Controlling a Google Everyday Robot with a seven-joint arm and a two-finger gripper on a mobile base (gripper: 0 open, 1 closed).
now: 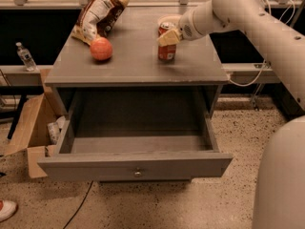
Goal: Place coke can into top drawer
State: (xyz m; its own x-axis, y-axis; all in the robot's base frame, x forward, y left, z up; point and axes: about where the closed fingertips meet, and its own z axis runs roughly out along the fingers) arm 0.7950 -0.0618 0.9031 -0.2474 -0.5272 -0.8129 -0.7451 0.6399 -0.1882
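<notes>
The red coke can stands upright on the grey cabinet top, right of centre. My gripper comes in from the right at the end of the white arm. It sits against the can's upper part. The top drawer is pulled fully out below, with its small round knob at the centre of the front panel. I see nothing lying in the drawer.
An orange-red round fruit and a chip bag lie on the cabinet's left side. A pale round object shows just behind the can. A cardboard box and a water bottle are at the left. The robot's white body fills the lower right.
</notes>
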